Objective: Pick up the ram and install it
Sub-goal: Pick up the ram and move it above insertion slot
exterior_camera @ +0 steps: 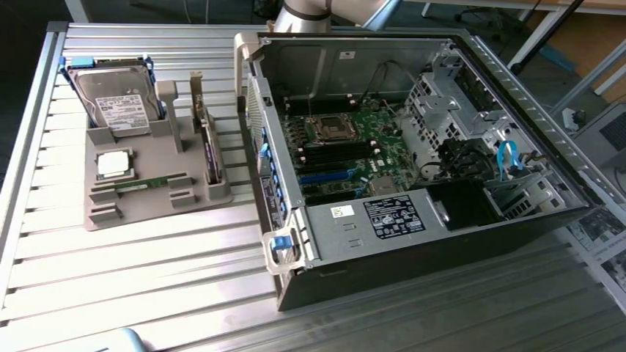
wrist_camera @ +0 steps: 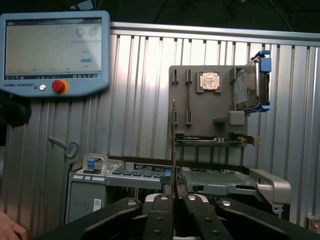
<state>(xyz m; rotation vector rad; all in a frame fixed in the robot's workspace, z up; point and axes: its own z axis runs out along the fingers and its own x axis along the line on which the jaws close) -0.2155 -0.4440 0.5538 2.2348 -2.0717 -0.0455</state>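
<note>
In the wrist view my gripper (wrist_camera: 173, 194) is shut on the ram (wrist_camera: 173, 145), a thin green stick seen edge-on that rises straight out from between the black fingers (wrist_camera: 159, 207). It hangs high above the table, over the side wall of the open computer case (wrist_camera: 200, 177). A second, alike stick (exterior_camera: 146, 183) lies in the grey holder (exterior_camera: 146, 209) at the exterior view's left. The motherboard (exterior_camera: 342, 147) with its black memory slots (exterior_camera: 338, 155) lies exposed inside the case (exterior_camera: 411, 242).
The grey holder (wrist_camera: 200, 115) also carries a silver hard drive (exterior_camera: 116, 106), a square processor chip (exterior_camera: 113, 163) and an upright card (exterior_camera: 205, 139). A teach pendant (wrist_camera: 50, 50) and a key (wrist_camera: 65, 146) lie on the ribbed metal table (exterior_camera: 117, 271). The arm's base (exterior_camera: 298, 11) stands behind the case.
</note>
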